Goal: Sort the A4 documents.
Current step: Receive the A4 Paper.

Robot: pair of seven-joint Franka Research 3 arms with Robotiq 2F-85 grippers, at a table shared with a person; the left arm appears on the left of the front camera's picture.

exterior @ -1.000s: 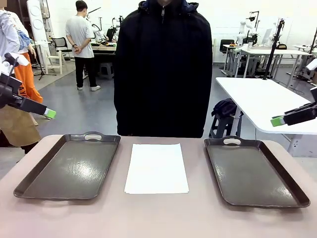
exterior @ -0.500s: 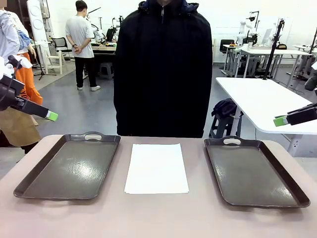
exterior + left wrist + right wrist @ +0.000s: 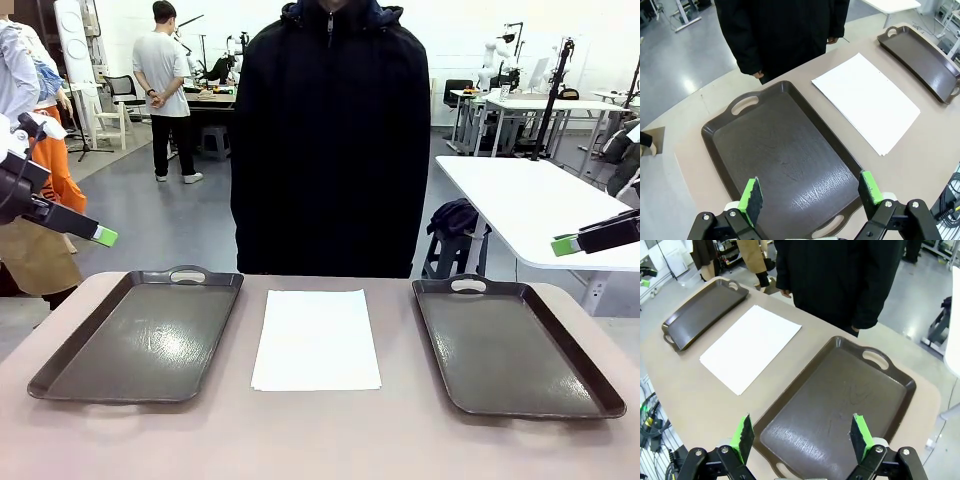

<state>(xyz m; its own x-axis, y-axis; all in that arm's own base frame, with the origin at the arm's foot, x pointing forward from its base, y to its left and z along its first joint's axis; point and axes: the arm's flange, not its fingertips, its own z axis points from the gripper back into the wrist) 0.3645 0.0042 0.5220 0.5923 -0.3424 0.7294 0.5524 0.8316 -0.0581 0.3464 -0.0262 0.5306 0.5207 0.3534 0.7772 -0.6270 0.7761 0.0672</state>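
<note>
The A4 documents lie stacked on the table between the left tray and right tray. Both the left gripper and right gripper hang raised, gaping wide, holding nothing.

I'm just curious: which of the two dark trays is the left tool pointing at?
The left tool faces the tray on the robot's left; the other tray lies beyond the A4 documents.
</note>
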